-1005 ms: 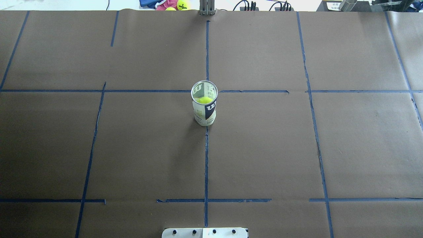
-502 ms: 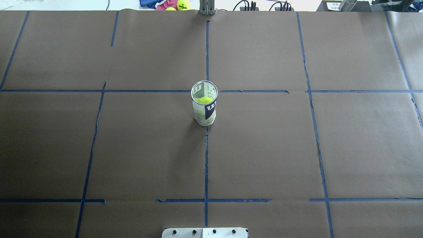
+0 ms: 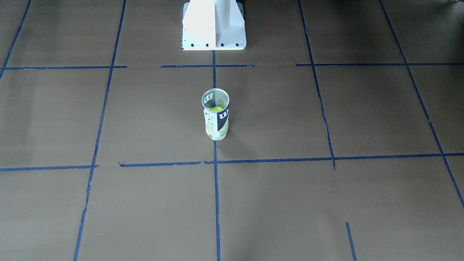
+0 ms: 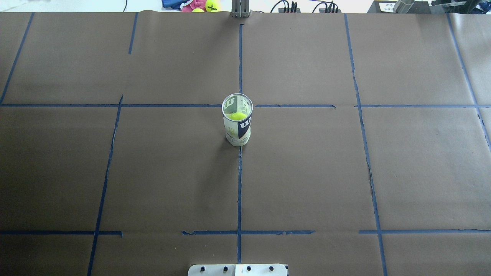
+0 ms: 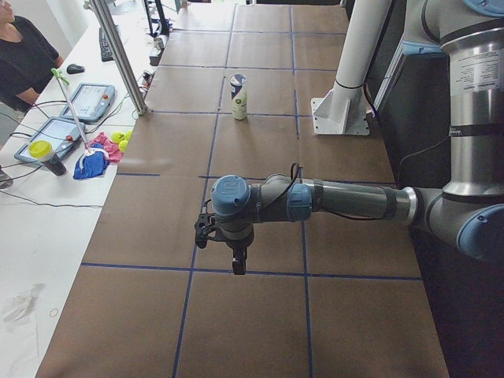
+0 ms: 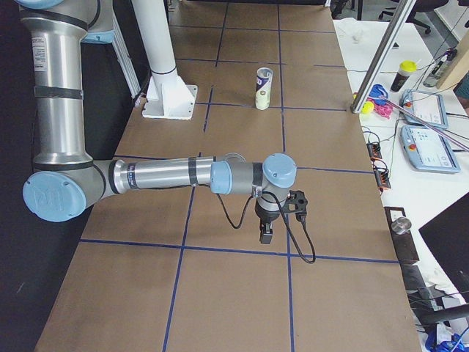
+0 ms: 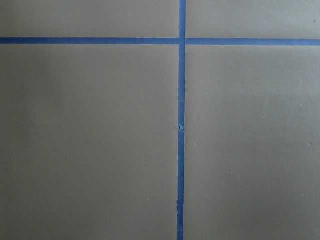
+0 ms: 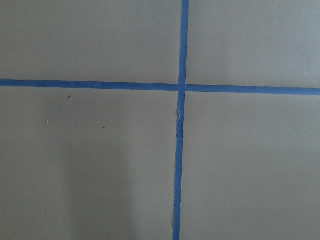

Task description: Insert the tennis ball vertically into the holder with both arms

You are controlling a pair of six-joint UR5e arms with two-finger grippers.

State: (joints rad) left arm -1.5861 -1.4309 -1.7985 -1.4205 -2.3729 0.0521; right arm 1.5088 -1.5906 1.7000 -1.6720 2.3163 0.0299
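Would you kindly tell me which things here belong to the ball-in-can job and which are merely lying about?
Job:
holder, standing upright
tennis ball, inside it
left end effector
right end effector

Lying about:
spare balls
pink cloth
teach pendants
white pedestal

- Silver-grey tubular left arm [image 5: 346, 201]: light-blue round joint caps [image 5: 230, 194], thin black cable [image 5: 294, 168] at the wrist.
- Silver-grey tubular right arm [image 6: 161, 176]: matching caps, one marked with a logo, and a looped black wrist cable [image 6: 314, 257].
- White flared pedestal base [image 3: 214, 21]: four dark bolts along its flange.
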